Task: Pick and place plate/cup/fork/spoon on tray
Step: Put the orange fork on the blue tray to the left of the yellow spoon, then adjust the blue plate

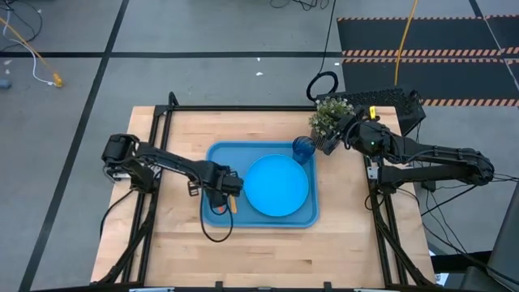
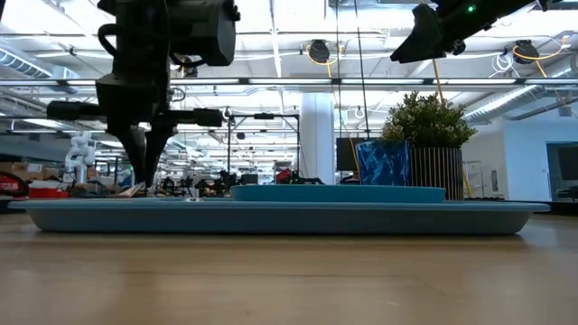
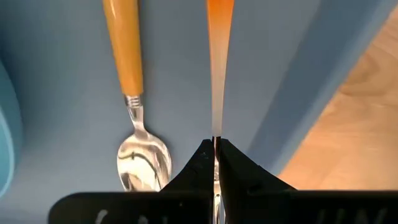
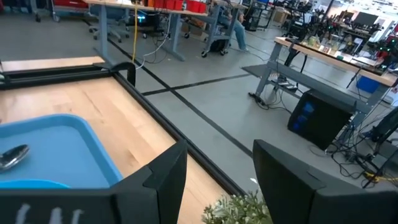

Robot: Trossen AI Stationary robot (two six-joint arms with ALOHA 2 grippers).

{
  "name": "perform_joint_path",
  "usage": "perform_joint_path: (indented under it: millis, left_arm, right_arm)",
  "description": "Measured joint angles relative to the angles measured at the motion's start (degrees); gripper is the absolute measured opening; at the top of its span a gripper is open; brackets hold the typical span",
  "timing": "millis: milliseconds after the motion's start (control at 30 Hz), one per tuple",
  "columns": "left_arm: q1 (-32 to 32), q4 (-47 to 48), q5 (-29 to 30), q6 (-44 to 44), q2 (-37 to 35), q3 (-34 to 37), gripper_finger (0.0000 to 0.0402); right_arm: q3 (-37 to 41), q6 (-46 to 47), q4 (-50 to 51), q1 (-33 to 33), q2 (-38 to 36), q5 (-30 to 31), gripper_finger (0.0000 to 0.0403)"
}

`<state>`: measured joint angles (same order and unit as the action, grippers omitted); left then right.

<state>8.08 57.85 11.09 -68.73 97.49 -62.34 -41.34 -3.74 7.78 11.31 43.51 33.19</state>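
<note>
Jaws: left gripper (image 3: 216, 149) was clamped on the fork (image 3: 218, 68) over the tray's (image 1: 217, 156) left edge; right gripper (image 4: 214, 171) stood partly open, raised near the potted plant (image 1: 327, 116).
Spoon (image 3: 134, 106): lay on tray beside fork.
Plate (image 1: 276, 186): on tray.
Cup (image 1: 302, 148): tray's far right corner.
Markings: no legible writing seen.

2 dark, slender, jointed arms are seen at the left and right of the high view, each trailed by black cabling. The left gripper (image 3: 215, 163) ends in 2 black wedge-shaped fingers; the right gripper (image 4: 214, 171) has 2 broad black ones.
</note>
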Motion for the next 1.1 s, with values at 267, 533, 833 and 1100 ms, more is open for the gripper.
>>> perform_joint_path:
  millis: [267, 533, 833, 1100]
  left_arm:
    - [-0.7, -4.8, -0.6, -5.6, -0.3, 5.4, 0.0004]
    - [-2.1, -8.5, -0.8, -8.4, -0.2, 6.8, 0.0005]
    - [-3.6, -8.5, -1.9, -8.3, -0.2, 6.8, 0.01]
    - [-3.6, -8.5, 2.1, -8.4, -0.2, 6.8, 0.0127]
  right_arm:
    - [0.0, 1.6, -1.2, 0.0, 0.0, 0.0, 0.0176]
    - [0.0, 3.0, -0.6, 0.0, 0.1, -0.2, 0.0176]
    - [0.0, 3.1, 0.7, 0.0, 0.1, -0.2, 0.0176]
    - [0.0, 2.5, 0.6, 0.0, 0.1, -0.2, 0.0176]
